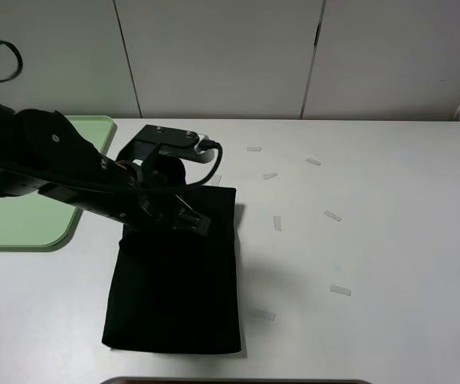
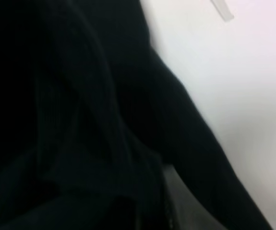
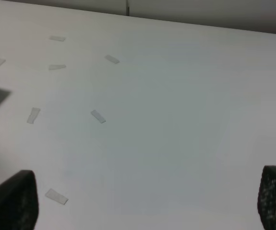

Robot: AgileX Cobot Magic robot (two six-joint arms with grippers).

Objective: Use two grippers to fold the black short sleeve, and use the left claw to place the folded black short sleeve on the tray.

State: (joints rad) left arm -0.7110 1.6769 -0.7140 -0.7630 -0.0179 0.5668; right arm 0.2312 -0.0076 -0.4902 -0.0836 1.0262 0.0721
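1. The plain black soft-cloth short sleeve [image 1: 182, 296] lies as a flat, narrow oblong on the matte white table [image 1: 390, 240], left of centre in the high view. Its long axis runs from 12 to 6 o'clock.
2. The left claw [image 1: 194, 222], on a bulky black jointed arm entering from 9 o'clock, sits over the garment's 12 o'clock end. Its wrist camera is filled with blurred dark folds [image 2: 80, 120], so its jaws cannot be read as wide or closed.
3. The pale mint-green plastic tray [image 1: 22, 232], round-cornered with a low rim, lies at about 10 o'clock from the shirt, beneath that arm. Any carry would likely run that way.
4. The right gripper [image 3: 142, 201] is absent from the high view. Its textured black fingertips [image 3: 13, 201] are spread wide over bare table, holding nothing, so the left arm is judged nearer.
5. Small white tape strips [image 1: 340, 290] dot the surface from 1 to 4 o'clock of the shirt.
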